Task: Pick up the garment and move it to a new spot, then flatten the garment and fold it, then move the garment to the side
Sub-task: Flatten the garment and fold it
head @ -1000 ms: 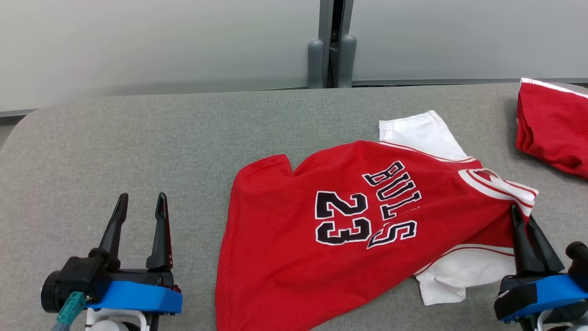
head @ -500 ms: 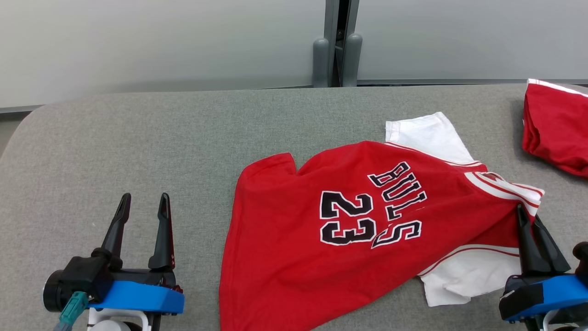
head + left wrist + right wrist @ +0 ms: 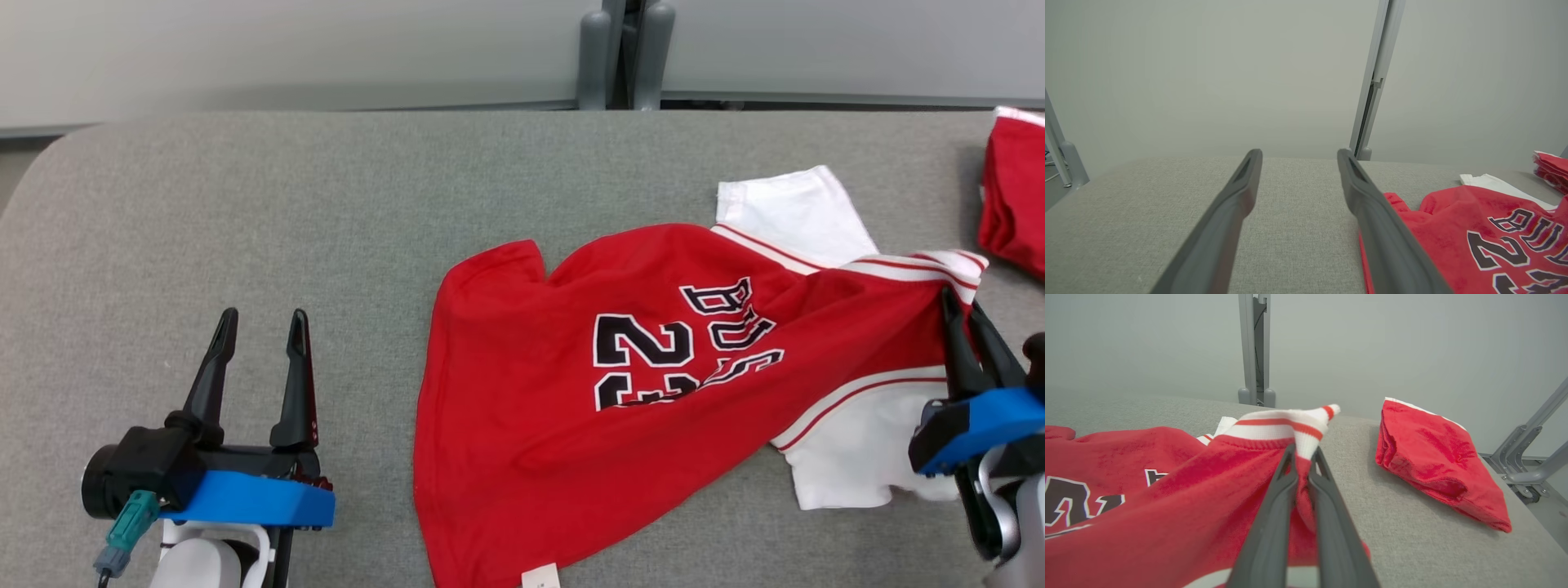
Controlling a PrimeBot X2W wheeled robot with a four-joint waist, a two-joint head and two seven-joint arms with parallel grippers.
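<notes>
The white-and-red striped collar band (image 3: 1282, 426) has been dragged toward the back of the table, and a fresh crease now swallows part of the black 23, though the head view itself has shifted too. The red cotton jersey with white sleeves (image 3: 571, 392) lies rumpled on the right half of the grey fabric-covered table (image 3: 326, 204), with just the collar end lifted. The right gripper (image 3: 961, 300) is pinched tight on that band. The left gripper (image 3: 263, 314) stands spread wide, empty. The pick-up is only beginning; relocating, flattening, folding and setting aside remain. A folded red garment (image 3: 1016, 204) sits far right.

Head looks down, wrists skim low, sharing garment (image 3: 531, 392).
</notes>
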